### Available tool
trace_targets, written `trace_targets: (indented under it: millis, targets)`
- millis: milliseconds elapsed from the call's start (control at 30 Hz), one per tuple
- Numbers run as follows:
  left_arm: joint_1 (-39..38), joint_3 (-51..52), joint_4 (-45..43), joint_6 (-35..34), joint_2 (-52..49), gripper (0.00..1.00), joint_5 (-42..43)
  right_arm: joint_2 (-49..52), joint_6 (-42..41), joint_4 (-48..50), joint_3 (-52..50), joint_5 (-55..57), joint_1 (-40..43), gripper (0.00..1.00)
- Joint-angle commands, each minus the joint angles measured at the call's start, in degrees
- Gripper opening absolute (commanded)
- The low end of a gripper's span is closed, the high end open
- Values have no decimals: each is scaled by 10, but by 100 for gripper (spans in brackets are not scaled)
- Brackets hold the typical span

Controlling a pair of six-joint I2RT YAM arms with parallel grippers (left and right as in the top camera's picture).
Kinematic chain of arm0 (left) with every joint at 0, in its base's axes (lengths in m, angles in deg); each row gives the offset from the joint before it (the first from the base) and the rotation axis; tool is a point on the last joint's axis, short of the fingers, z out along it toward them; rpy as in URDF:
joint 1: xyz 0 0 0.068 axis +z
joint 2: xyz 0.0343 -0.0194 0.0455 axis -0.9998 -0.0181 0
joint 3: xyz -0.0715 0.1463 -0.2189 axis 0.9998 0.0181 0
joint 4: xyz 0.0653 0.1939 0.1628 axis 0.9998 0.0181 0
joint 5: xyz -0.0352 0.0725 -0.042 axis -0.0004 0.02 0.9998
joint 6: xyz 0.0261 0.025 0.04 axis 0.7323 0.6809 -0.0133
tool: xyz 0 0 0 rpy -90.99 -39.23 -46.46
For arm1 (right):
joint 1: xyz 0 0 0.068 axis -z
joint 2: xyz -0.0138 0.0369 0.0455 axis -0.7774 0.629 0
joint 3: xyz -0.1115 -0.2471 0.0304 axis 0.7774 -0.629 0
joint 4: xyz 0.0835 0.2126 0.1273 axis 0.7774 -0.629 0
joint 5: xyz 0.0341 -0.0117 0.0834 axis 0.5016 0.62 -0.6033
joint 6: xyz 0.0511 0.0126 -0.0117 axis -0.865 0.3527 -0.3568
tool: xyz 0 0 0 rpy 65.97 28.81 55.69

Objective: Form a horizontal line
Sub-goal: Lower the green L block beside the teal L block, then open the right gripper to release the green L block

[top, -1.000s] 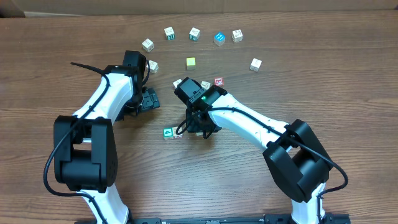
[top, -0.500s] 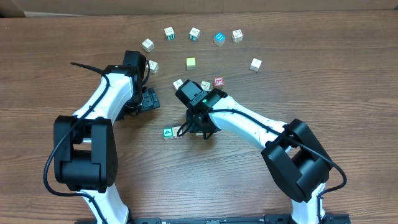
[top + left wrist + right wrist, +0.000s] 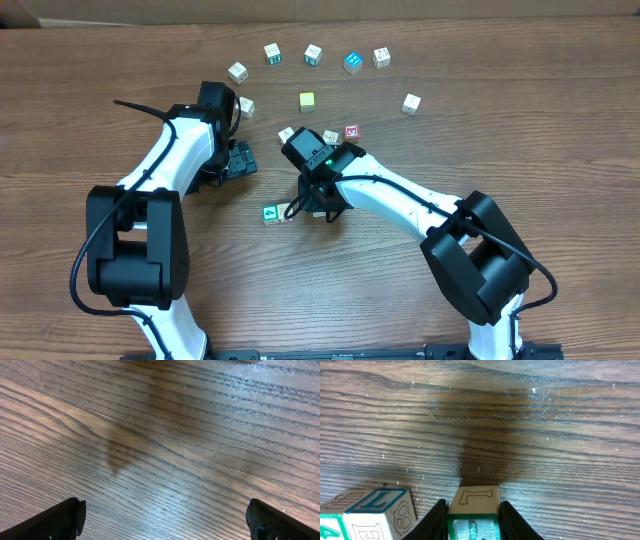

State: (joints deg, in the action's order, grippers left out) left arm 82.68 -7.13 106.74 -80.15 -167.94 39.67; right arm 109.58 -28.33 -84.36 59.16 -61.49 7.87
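Observation:
Several small wooden letter blocks lie scattered on the wooden table (image 3: 520, 150). My right gripper (image 3: 319, 206) (image 3: 473, 512) is down at the table and shut on a block with a green face and an outlined letter (image 3: 475, 496). That block stands just right of a teal-lettered block (image 3: 375, 505), with a small gap between them. In the overhead view a green block (image 3: 270, 213) lies just left of the gripper, and the held block is hidden under it. My left gripper (image 3: 238, 160) (image 3: 165, 521) is open and empty over bare wood.
Loose blocks form an arc at the back: (image 3: 237, 71), (image 3: 272, 53), (image 3: 313, 54), a blue one (image 3: 352, 62), (image 3: 381, 57), (image 3: 411, 103). A yellow-green block (image 3: 307, 101) and others (image 3: 246, 106), (image 3: 286, 134), (image 3: 351, 131) lie near the arms.
My right arm has shifted very slightly, uncovering a bit more of the block behind its wrist. The left arm has not moved.

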Motion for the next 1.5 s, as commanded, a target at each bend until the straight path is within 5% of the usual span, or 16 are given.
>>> trace_targets:
  millis: [0,700,1100,1467]
  targets:
    - [-1,2,0,-2,-6,100,-7,-8,0,2,-3,10,-1,28]
    - [-1,2,-1,-2,-6,100,-7,-8,0,7,-3,10,-1,30]
    - [-1,2,-1,-2,-6,100,-7,-8,0,20,-3,10,0,51]
    - [-1,2,-1,-2,-6,99,-7,-8,0,38,-3,40,8,56]
